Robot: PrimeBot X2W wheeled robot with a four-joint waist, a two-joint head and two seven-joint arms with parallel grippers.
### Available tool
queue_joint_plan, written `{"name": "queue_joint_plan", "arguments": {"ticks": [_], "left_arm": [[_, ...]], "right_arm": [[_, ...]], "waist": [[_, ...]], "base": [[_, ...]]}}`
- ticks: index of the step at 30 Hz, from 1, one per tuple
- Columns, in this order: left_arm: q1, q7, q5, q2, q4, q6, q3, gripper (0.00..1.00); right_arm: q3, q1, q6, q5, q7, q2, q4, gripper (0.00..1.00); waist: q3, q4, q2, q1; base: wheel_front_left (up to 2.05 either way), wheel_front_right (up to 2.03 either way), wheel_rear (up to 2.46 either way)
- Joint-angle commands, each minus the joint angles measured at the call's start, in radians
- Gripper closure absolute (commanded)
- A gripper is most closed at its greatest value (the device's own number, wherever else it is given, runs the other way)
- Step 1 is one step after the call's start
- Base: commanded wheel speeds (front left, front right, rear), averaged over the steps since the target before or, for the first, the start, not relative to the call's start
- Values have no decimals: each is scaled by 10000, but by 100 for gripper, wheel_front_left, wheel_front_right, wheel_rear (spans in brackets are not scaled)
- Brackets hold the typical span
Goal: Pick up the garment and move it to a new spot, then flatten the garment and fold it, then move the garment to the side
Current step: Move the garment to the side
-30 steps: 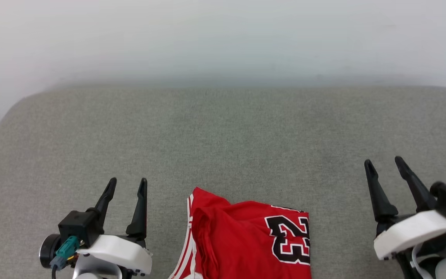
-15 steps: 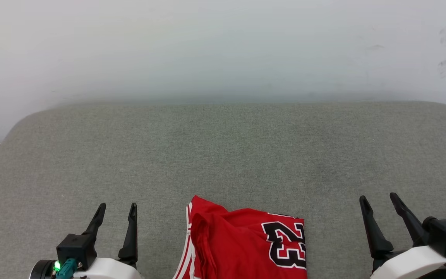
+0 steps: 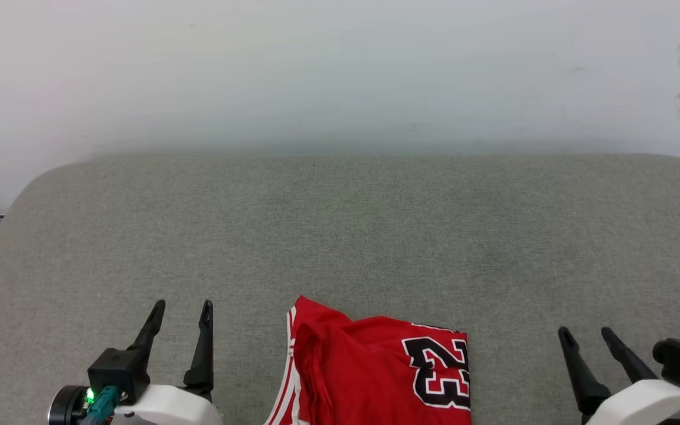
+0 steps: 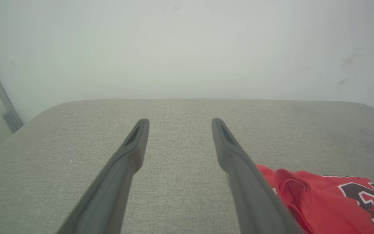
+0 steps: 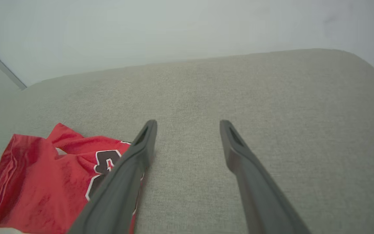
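So, the garment [image 3: 375, 372] sits bunched up at the bottom middle of the head view, lying on the grey padded surface [image 3: 340, 236] and cut off by the lower edge of the frame. It's red, with white stripe trim down its left edge and big black white-outlined digits on its right part.

The left gripper [image 3: 183, 304] is at the lower left, fingers spread wide, near the shirt but not touching it. The right gripper [image 3: 585, 332] is at the lower right, also spread wide and well apart from the fabric.

In the left wrist view the red cloth peeks out at the lower right, partly behind the right-hand finger. In the right wrist view it lies at the lower left, partly behind the left-hand finger.

A pale wall [image 3: 340, 71] runs across the top of the head view, with a few dark scuffs at the upper right.
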Motion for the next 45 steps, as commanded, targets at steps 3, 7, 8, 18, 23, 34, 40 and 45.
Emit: {"name": "queue_joint_plan", "arguments": {"ticks": [3,7,8,18,23,34,40,45], "left_arm": [[-267,-66,-22,-101,18,-109,-26,0],[-486,-85,43,-164,8,-189,-15,0],[-577,-92,81,-179,-12,-224,-16,0],[-1285,-145,288,-512,-144,-458,195,0],[-1467,-152,443,-771,-87,-627,332,0],[-1597,-145,772,-1176,168,-1045,702,0],[-1285,-144,1029,-997,382,-1123,980,0],[-1064,-85,1091,-829,227,-1068,959,0]], "right_arm": [[-247,132,-4,473,766,-222,366,0],[-223,129,-3,1329,2265,-596,913,0],[-163,60,-4,1549,2591,-638,1015,0],[1127,-1231,-4,2900,4052,-1007,1908,0],[1724,-1712,-4,3415,4129,-1062,2404,0],[2407,-2004,-12,3894,5135,-699,3956,100],[2233,-2557,-12,3182,4478,-1228,3146,100],[2148,-2390,-9,2631,4715,-1544,2773,100]], "waist": [[115,205,0,0],[359,516,0,0],[478,594,0,0],[1808,1265,0,0],[2120,1454,0,0],[2286,1456,0,0],[1759,985,0,0],[1490,339,0,0]], "base": [[0,0,0],[0,0,0],[0,0,0],[0,0,0],[0,0,0],[0,0,0],[0,0,0],[0,0,0]]}}
